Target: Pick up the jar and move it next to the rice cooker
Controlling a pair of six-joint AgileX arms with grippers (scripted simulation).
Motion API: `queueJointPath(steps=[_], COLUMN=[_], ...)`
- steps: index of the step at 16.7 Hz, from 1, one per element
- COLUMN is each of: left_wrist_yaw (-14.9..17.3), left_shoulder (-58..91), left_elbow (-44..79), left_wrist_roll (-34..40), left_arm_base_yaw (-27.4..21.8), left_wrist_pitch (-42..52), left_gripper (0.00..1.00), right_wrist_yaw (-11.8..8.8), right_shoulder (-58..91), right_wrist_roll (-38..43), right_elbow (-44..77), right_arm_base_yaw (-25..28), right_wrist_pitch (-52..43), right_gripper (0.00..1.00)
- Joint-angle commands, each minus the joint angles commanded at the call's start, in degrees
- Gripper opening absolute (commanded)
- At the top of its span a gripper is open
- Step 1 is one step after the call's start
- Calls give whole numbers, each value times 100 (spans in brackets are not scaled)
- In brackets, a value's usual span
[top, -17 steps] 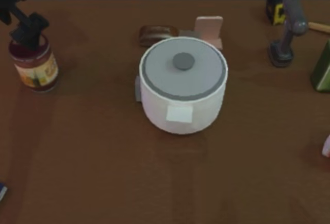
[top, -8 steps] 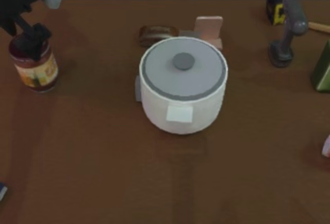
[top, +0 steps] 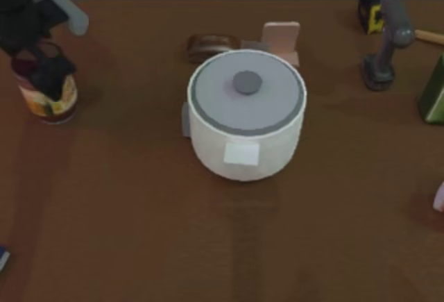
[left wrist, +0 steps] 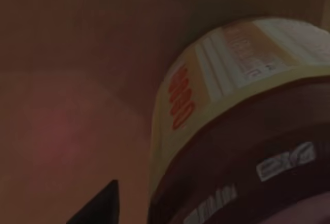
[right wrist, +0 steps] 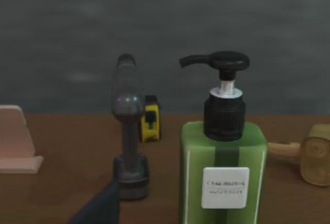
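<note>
The jar [top: 52, 102], small with a yellow-orange label and dark red lid, stands near the table's far left edge. My left gripper [top: 43, 66] is down over its top, open, with the fingers either side of the lid. In the left wrist view the jar [left wrist: 232, 105] fills the right half of the picture, and one dark fingertip [left wrist: 100, 208] stands a little apart from its side. The rice cooker [top: 246, 118], large and white with a grey knob, sits mid-table, well to the jar's right. My right gripper [right wrist: 147, 219] is parked off the top view, open, facing the far right corner.
Behind the cooker lie a brown object [top: 211, 45] and a pink stand [top: 281, 38]. At the far right stand a grey hammer [top: 385, 35], a yellow tape measure [top: 370, 12], a wooden mallet [right wrist: 314, 159] and a green pump bottle [right wrist: 223, 172].
My left gripper has come down and slightly right over the jar, so it now covers the lid. The jar and the cooker have not moved.
</note>
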State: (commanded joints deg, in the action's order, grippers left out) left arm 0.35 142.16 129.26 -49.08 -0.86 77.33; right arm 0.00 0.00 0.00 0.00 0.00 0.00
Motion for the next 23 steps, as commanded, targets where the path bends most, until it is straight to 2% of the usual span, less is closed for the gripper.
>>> queueJointPath(steps=[6, 19, 23], left_wrist_yaw=[0, 0, 0], left_shoulder=[-29, -29, -29], left_elbow=[-276, -276, -276], left_wrist_roll=[-8, -8, -8], left_arm_base_yaw=[8, 8, 8], left_wrist_pitch=[-271, -271, -271], left_gripper=[100, 2, 0], right_wrist_yaw=[0, 0, 0], right_shoulder=[0, 0, 0], right_wrist_roll=[0, 0, 0], right_elbow=[0, 0, 0], right_arm_base_yaw=[0, 0, 0], right_wrist_pitch=[0, 0, 0], right_gripper=[100, 100, 100])
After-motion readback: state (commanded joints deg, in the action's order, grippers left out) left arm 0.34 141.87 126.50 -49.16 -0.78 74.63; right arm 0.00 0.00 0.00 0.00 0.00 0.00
